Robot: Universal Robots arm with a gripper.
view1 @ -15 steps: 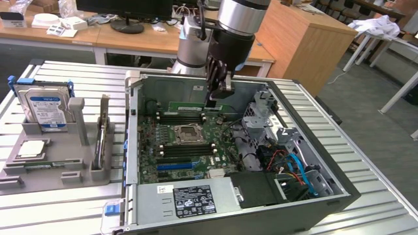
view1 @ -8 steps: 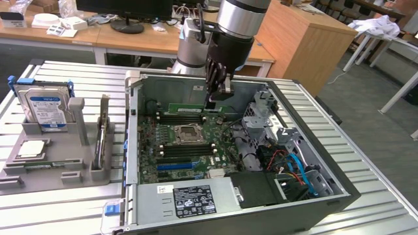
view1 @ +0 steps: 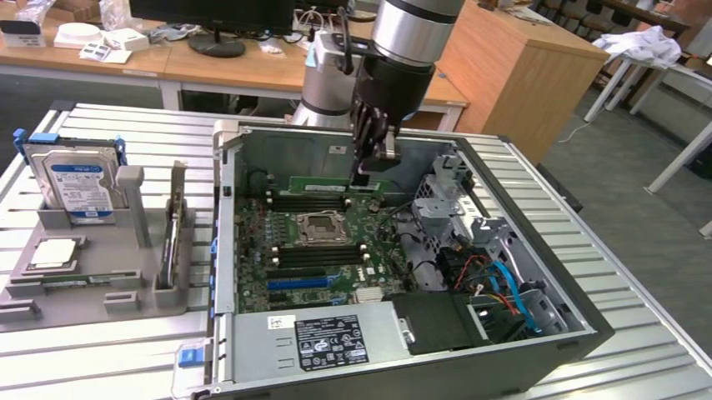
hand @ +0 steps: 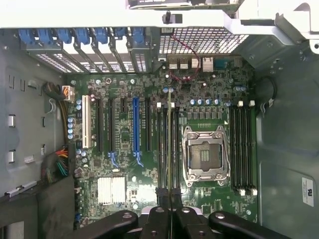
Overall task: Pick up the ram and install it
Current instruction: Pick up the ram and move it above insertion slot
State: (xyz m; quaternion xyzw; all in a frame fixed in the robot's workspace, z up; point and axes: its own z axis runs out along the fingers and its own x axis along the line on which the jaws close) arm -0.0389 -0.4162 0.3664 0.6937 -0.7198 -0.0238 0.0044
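Note:
The ram [view1: 323,183] is a thin green stick held on edge inside the open computer case [view1: 226,250]. My gripper [view1: 368,175] is shut on its end and reaches down from above. The stick hangs over the bank of black memory slots [view1: 312,201] beside the processor socket [view1: 317,225]. In the wrist view the ram [hand: 170,144] shows edge-on as a thin line between my fingers [hand: 160,199], in line with one slot of the bank [hand: 165,149] beside the socket [hand: 205,154]. I cannot tell whether it touches the slot.
On the exterior view's left, a grey fixture [view1: 100,287] holds a blue-labelled hard drive [view1: 78,179] and a square silver chip [view1: 56,254]. Case walls, a drive cage [view1: 451,196] and cables [view1: 501,287] crowd the board. A second slot bank [view1: 317,254] lies on the socket's near side.

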